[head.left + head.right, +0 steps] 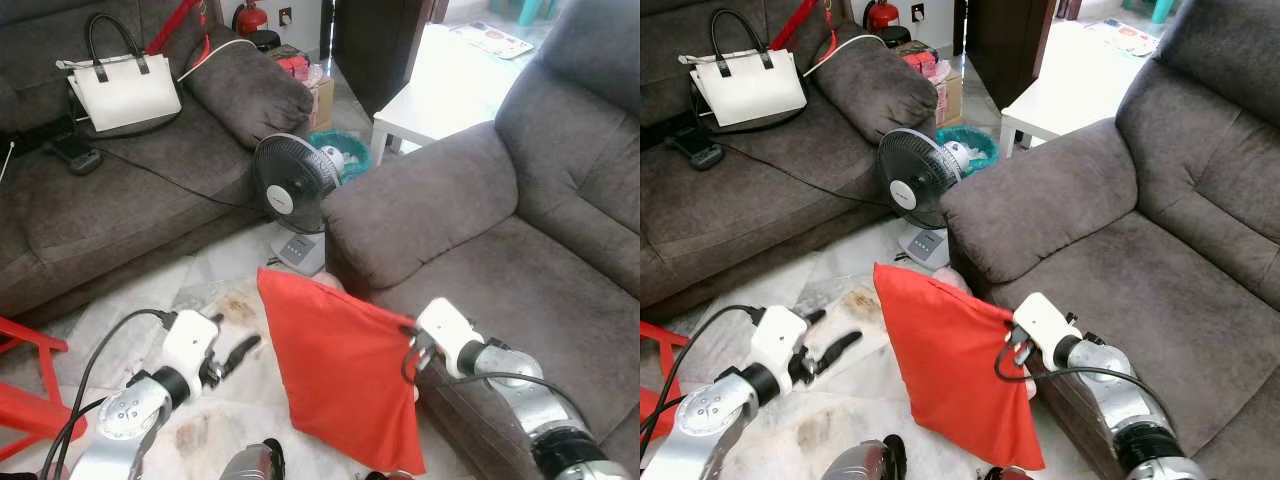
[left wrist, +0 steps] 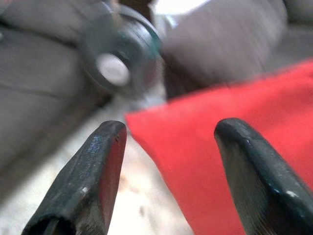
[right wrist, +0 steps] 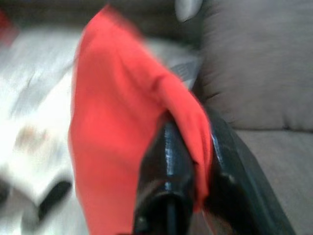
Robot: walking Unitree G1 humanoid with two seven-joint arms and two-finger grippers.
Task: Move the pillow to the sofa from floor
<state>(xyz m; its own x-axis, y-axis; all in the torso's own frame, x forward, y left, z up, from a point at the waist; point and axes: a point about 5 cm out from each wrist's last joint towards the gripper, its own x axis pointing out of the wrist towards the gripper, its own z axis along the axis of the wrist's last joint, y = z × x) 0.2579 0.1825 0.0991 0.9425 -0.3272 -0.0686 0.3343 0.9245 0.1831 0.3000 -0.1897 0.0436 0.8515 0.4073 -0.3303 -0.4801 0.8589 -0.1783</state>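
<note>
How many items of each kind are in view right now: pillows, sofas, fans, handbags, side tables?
Red pillow, pinched at a corner by the right gripper: 1
Grey sofas, one ahead on the left, one on the right: 2
Black fan: 1
White handbag: 1
White side table: 1
Total: 6
The left gripper is open beside the pillow.

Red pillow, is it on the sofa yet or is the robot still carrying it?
Not yet. Done: the right gripper has pinched the red pillow by its corner. In hand: it hangs beside the sofa over the floor. The left gripper is open beside it. Left: laying it on the seat.
</note>
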